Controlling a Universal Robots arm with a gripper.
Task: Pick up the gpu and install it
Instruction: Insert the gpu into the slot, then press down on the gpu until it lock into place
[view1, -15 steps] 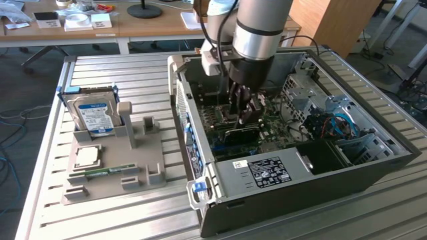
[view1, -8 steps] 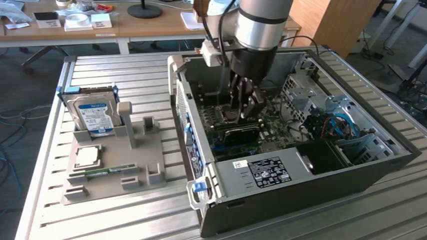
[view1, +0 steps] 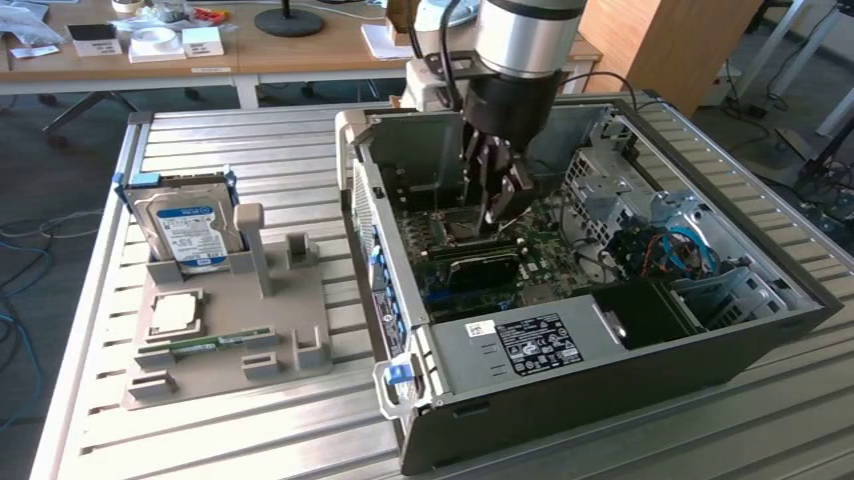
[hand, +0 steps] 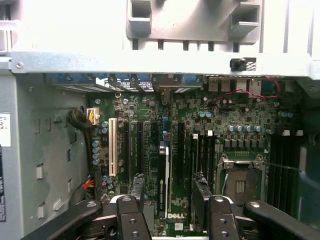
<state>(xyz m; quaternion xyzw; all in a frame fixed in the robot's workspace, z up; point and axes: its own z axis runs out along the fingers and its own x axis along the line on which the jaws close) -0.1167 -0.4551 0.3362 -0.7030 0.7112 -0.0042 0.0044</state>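
Wrist view: the gripper hangs over the motherboard inside the open case, its two black fingers spread wide and clamped on nothing. Between the fingers, touching neither, a thin card seen edge-on stands upright in a slot on the board; it looks to be the gpu, though its fan face is hidden from this angle. Long black slots run parallel on both sides of the fingers, a white slot lies beyond one finger, and the bare CPU socket sits beyond the other.

In the exterior view the arm reaches straight down into the case, with the gripper low over the board. Well away from the fingers, outside the case towards the exterior view's left, a grey holder on the slatted table carries an upright hard drive, a processor and a memory stick.
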